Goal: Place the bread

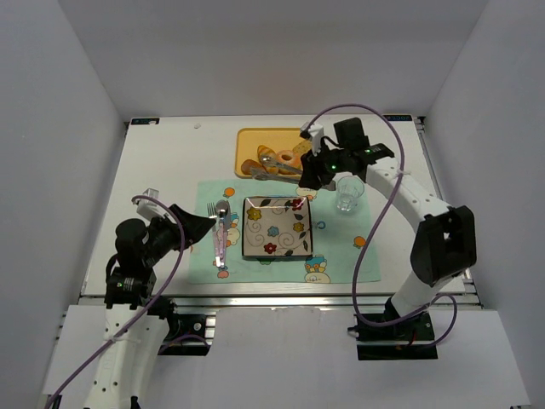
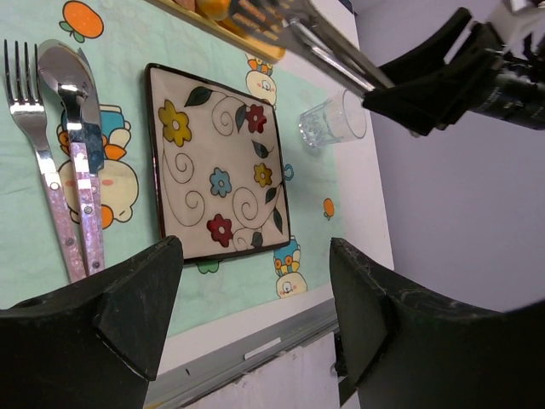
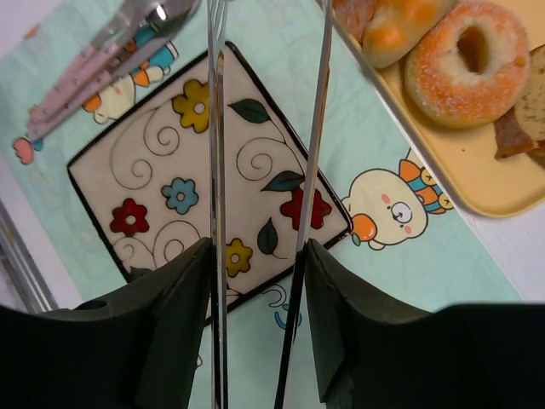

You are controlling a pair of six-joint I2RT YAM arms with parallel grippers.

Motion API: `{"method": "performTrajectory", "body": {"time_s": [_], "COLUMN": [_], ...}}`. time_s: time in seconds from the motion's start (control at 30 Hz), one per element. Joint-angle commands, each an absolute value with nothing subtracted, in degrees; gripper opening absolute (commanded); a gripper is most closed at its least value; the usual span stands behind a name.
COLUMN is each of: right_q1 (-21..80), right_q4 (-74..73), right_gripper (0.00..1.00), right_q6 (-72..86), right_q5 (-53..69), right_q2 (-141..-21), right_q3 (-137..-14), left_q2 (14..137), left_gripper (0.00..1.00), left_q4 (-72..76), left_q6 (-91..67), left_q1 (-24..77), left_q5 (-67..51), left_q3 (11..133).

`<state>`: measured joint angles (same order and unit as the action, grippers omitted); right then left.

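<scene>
The bread [image 1: 249, 167] is a small orange-brown roll at the near-left corner of the yellow tray [image 1: 255, 138]. In the right wrist view only a sliver of the bread [image 3: 351, 10] shows at the top edge. My right gripper [image 1: 308, 173] [image 3: 257, 247] loosely holds metal tongs [image 1: 274, 173] [image 3: 217, 128], whose two arms stand apart above the flowered plate [image 1: 278, 223] [image 3: 153, 162]. The tong tips reach toward the bread; whether they touch it I cannot tell. My left gripper [image 1: 200, 226] [image 2: 255, 247] hangs open and empty over the near left of the mat.
A sugared doughnut [image 3: 467, 53], a golden croissant [image 3: 400, 25] and a bread slice [image 3: 530, 102] share the tray. A clear glass [image 1: 347, 194] [image 2: 332, 123] stands right of the plate. A fork [image 2: 34, 128] and a spoon [image 2: 77, 128] lie left of it on the green mat [image 1: 332, 247].
</scene>
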<state>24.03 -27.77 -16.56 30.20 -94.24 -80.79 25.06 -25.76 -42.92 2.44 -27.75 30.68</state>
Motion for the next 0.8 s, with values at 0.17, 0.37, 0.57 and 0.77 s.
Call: {"method": "performTrajectory", "body": {"time_s": [0.17, 0.37, 0.57, 0.77], "right_q1": [29.2, 30.4, 31.1, 31.6], "right_q4": [-27.5, -27.0, -26.2, -25.2], "right_gripper": [0.52, 0.52, 0.52, 0.52], "right_q6": [-24.3, -25.6, -26.1, -26.4], "right_q5": [22.6, 20.3, 18.3, 17.0], "right_q2": [-100.0, -103.4, -106.9, -110.4], "right_q3": [-87.2, -91.0, -93.7, -96.3], "left_q2": [24.9, 26.0, 27.6, 28.9], "left_gripper": [0.80, 0.80, 0.80, 0.80], "left_q4": [-26.3, -25.1, -23.4, -22.8], "left_q6": [-42.5, -42.2, -41.9, -41.5], "left_q1": [2.6, 2.5, 2.5, 2.6], "left_q5": [-26.8, -27.0, -27.5, -27.5], "left_q3": [30.1, 29.6, 29.0, 28.9]}}
